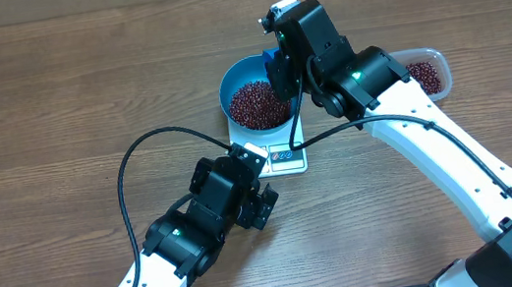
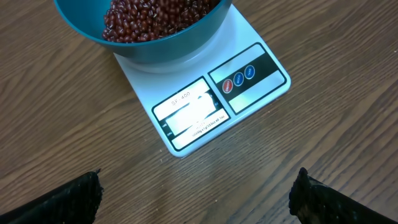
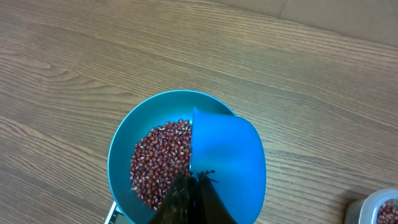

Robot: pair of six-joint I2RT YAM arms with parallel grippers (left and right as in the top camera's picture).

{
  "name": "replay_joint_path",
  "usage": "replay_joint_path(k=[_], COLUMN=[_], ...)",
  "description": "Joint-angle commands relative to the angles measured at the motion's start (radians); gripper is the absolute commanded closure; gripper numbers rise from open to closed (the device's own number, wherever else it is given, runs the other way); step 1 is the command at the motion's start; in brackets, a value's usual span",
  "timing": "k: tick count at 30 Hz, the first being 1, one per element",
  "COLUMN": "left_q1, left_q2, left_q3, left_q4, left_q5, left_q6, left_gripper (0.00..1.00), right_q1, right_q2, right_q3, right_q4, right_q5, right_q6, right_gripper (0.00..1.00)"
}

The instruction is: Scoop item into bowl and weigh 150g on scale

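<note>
Left gripper [image 2: 196, 196] gapes wide over bare table [image 2: 348, 143], at 7 o'clock of the scale [image 2: 249, 81]. The bowl [image 3: 121, 146] of beans [image 3: 158, 158] covers its 12 o'clock end. Right gripper [image 3: 193, 186] pinches the scoop [image 3: 227, 152] above the bowl's 2 o'clock rim.

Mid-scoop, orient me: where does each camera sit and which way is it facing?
Overhead: fixed above the table, looking straight down on left arm, right arm, the bowl of beans on the scale, and the tub.
Left wrist: on the left arm, low, tilted down at the scale's display and the bowl's near side; open left jaws at the bottom corners.
Right wrist: above the bowl, looking down; shut right jaws hold the scoop over it.
Shared: all three show the bowl of beans.
</note>
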Motion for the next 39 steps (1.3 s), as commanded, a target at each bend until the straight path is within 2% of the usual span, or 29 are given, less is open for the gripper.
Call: replay_joint_path(k=[1,25,39], left_q1=[0.005,0.005,0.005], left_q2=[-0.007,-0.007,-0.007], left_q3=[-0.012,-0.012,-0.012], left_q4=[0.004,0.004,0.004], left_q5=[-0.014,-0.014,-0.014], left_q6=[0.020,0.020,0.020], left_gripper=[0.01,0.01,0.00], right_q1=[0.007,-0.012,-0.016], right_q2=[-0.034,-0.034,-0.033], right_q3=[0.031,0.031,0.031], right_q4=[0.007,0.005,0.013], right_q5=[-0.011,-0.054,0.025], right_q6=[0.012,0.038,0.061], right_gripper=[0.96,0.96,0.96])
